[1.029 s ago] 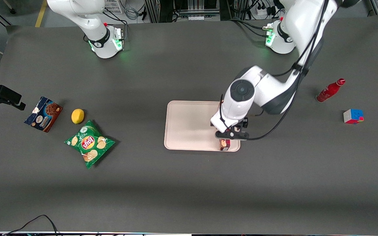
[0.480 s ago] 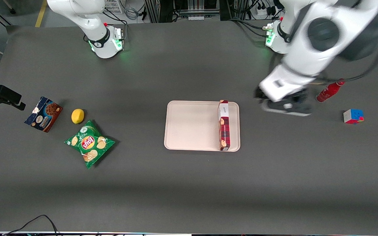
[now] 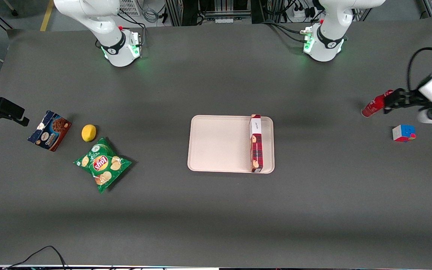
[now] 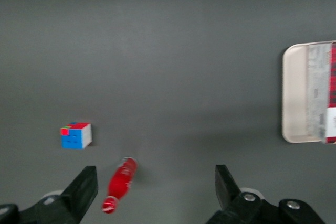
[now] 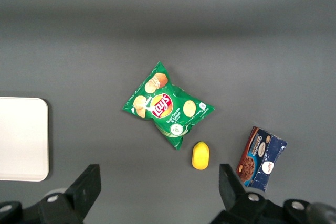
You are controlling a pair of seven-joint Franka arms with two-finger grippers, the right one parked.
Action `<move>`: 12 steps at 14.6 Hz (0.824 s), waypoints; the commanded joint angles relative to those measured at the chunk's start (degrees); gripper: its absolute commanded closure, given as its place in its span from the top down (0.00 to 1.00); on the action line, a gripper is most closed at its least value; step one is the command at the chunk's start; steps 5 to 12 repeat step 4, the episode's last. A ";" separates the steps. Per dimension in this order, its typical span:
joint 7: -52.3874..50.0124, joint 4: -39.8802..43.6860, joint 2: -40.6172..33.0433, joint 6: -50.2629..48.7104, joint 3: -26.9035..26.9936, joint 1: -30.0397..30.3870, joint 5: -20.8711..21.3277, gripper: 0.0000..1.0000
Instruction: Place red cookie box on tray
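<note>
The red cookie box (image 3: 256, 144) stands on its long narrow side in the tray (image 3: 219, 144), along the tray's short edge toward the working arm's end. Its white-labelled end is the one farther from the front camera. The left wrist view shows the tray (image 4: 294, 98) with the cookie box (image 4: 332, 66) in it. My gripper (image 3: 396, 99) hovers well away from the tray, toward the working arm's end of the table, above a lying red bottle (image 3: 376, 104). The gripper (image 4: 156, 181) is open with nothing held, and the bottle (image 4: 121, 183) shows on the table between its fingers.
A coloured cube (image 3: 403, 133) sits near the bottle, nearer the front camera. Toward the parked arm's end lie a green chips bag (image 3: 102, 164), a lemon (image 3: 88, 132) and a dark blue cookie box (image 3: 49, 130).
The gripper let go of the red cookie box on the tray, rose, and swung away toward the working arm's end of the table. The box stays where it was set.
</note>
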 commanded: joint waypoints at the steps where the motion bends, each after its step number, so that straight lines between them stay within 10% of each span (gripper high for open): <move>1: 5.01 1.15 0.63 -0.01 -2.78 4.97 -0.91 1.00; 12: 3.78 1.24 1.42 0.43 -3.67 4.79 -0.91 1.00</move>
